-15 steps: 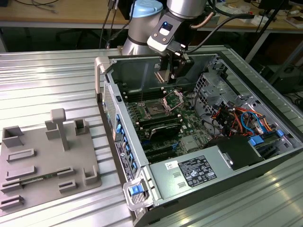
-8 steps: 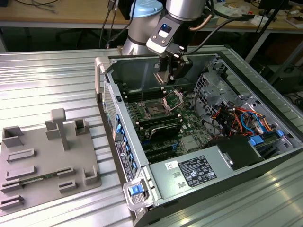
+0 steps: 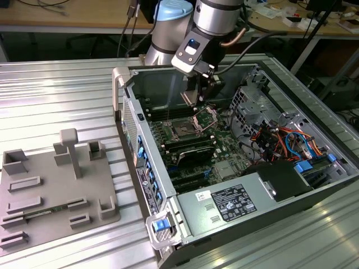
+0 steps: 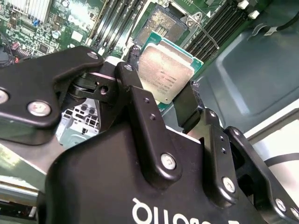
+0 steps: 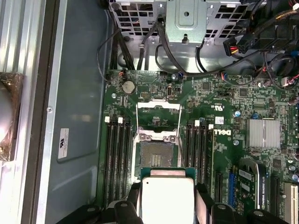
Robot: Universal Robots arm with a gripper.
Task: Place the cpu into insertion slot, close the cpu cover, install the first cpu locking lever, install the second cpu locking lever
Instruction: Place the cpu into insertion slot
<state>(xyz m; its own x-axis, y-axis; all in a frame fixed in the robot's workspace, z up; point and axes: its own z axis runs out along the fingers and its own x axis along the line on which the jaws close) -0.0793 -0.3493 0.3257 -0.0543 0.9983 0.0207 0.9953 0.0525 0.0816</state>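
Observation:
My gripper point(image 4: 161, 83) is shut on the cpu point(image 4: 164, 69), a flat square chip with a silver-grey top on a green edge, held by two opposite sides between the black fingers point(image 4: 135, 95). In the exterior view the gripper point(image 3: 193, 96) hangs above the green motherboard. Just below and ahead lies the insertion slot point(image 5: 156, 156), a dark square socket with nothing in it. The cpu cover point(image 5: 158, 119), a thin silvery frame, stands swung up at the slot's far edge. The cpu point(image 5: 167, 196) hovers beside the slot, apart from it. I cannot tell the locking levers from the cover's frame.
Long black memory slots point(image 5: 117, 158) flank the socket on both sides. A drive cage with cables point(image 5: 187, 28) stands beyond it, and a silver heat sink point(image 5: 264, 133) lies to one side. The grey power-supply box point(image 3: 224, 204) fills the case's near end. A grey fixture plate point(image 3: 56, 190) lies at the exterior view's left.

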